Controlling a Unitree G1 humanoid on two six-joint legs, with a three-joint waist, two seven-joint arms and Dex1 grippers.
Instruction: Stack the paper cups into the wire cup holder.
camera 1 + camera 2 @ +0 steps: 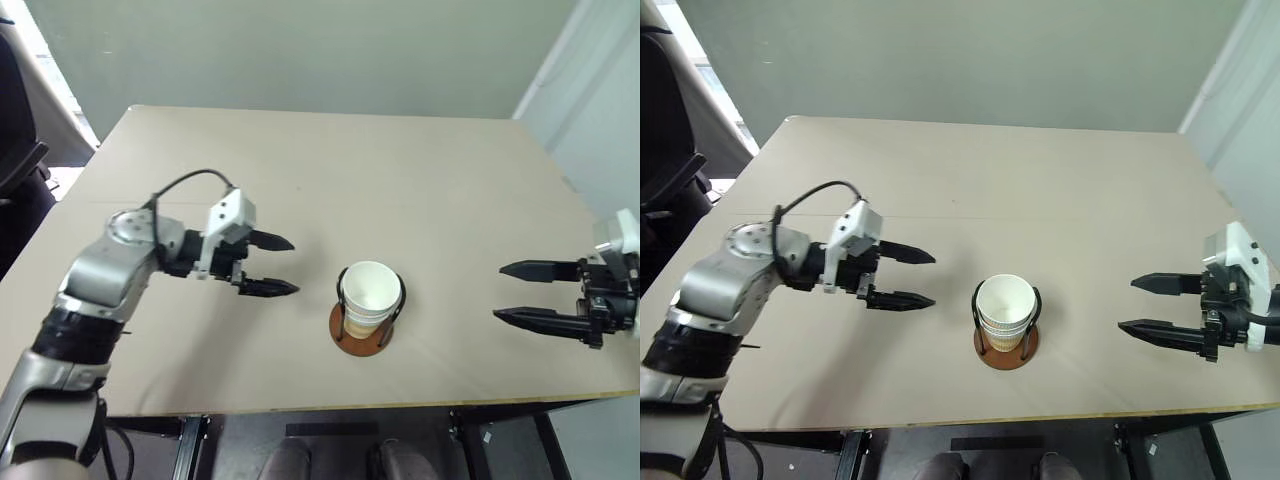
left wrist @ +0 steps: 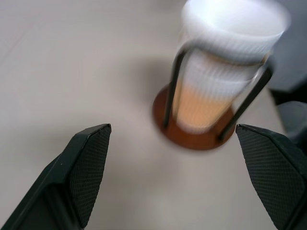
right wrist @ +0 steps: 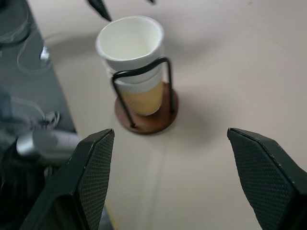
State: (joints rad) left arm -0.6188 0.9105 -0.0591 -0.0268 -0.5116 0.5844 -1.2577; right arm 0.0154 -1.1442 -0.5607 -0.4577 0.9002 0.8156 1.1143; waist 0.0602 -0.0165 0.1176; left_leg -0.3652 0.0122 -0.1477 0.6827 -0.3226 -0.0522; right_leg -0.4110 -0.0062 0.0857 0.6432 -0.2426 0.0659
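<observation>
Head view: cups nested in holder; I see both fingers open, empty; careless retreat could topple stack.

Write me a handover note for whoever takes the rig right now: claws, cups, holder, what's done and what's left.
Left claw: open, holding nothing, to the left of the holder and apart from it.
Right claw: open, holding nothing, off to the right near the table edge.
Paper cups: nested in one stack, upright inside the wire cup holder, near the table's front edge.
Done: the stack sits in the holder; no loose cup on the table.
Left: apparently nothing but pulling the arms back.
</observation>
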